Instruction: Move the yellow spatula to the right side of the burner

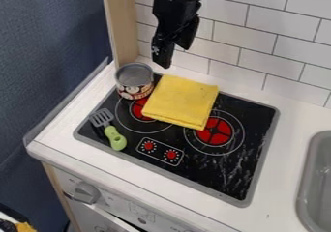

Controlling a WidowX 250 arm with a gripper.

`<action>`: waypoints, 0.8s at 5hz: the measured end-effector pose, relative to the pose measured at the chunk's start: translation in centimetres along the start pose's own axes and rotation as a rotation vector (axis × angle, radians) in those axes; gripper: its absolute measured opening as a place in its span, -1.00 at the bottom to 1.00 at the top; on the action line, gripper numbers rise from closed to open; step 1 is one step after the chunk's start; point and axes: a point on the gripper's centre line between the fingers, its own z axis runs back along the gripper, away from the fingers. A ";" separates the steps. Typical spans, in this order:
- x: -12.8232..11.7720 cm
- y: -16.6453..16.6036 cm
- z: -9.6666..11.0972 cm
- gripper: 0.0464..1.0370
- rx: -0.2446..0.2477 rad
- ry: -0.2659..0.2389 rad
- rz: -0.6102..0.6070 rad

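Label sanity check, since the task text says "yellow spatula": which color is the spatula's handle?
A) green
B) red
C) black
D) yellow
A: the spatula on the stovetop has a light green handle and a gray slotted head; the yellow item is the folded cloth.

Spatula with light-green handle and grey slotted head (111, 132): one, lying flat on the black stovetop (255, 146) near its left edge, head toward the back, handle toward the front, slightly aslant; position, just left of the left burner's white ring. Burners, round, red with black cross lines, ringed in white: two, left (138, 111) and right (216, 133), side by side, each partly covered
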 end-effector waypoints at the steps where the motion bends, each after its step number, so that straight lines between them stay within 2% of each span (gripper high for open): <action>1: -0.5 0.6 -1.4 0.92 0.035 0.008 -0.007; 3: -0.2 4.7 -1.2 0.92 0.034 0.021 0.003; 4: 0.2 6.9 -2.2 0.92 0.067 0.046 0.002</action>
